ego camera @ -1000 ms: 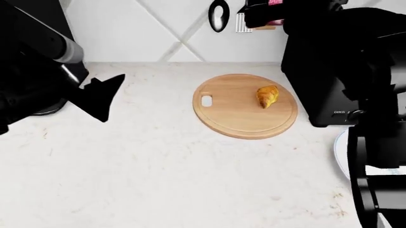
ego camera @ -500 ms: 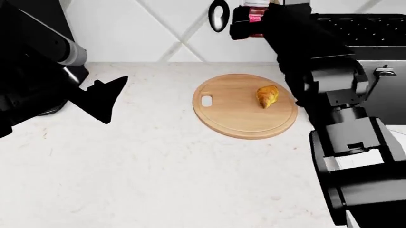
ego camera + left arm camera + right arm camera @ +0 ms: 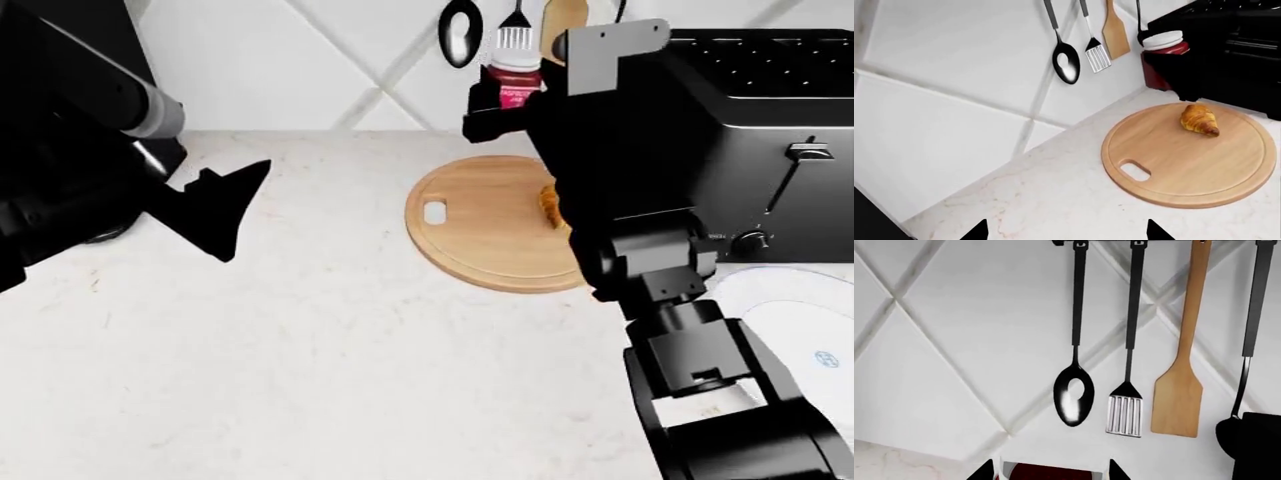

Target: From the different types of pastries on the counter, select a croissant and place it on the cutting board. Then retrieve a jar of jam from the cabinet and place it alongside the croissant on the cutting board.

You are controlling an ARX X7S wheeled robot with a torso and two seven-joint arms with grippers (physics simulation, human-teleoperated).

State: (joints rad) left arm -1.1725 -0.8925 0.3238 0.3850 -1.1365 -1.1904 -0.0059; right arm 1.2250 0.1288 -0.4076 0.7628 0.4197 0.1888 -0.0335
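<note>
My right gripper point(image 3: 497, 108), clamped on the jar of jam point(image 3: 513, 78), has swung in over the cutting board point(image 3: 481, 225)'s far edge; the croissant point(image 3: 1199, 119) waits there; left gripper point(image 3: 214, 205) unclear.

Ahead of you the wall point(image 3: 954, 340) is covered in large white tiles laid diagonally, their grooves crossing in diamonds. Along its top runs a dark rail carrying four utensils: a black spoon point(image 3: 1074, 392), a slotted turner point(image 3: 1124, 412), a wooden spatula point(image 3: 1179, 390) and a black ladle point(image 3: 1244, 415). Below them you see the white marbled surface point(image 3: 334, 380) with faint tan veins. A black toaster point(image 3: 767, 140) stands at the right against the wall. Light is even and soft, shadows faint.
</note>
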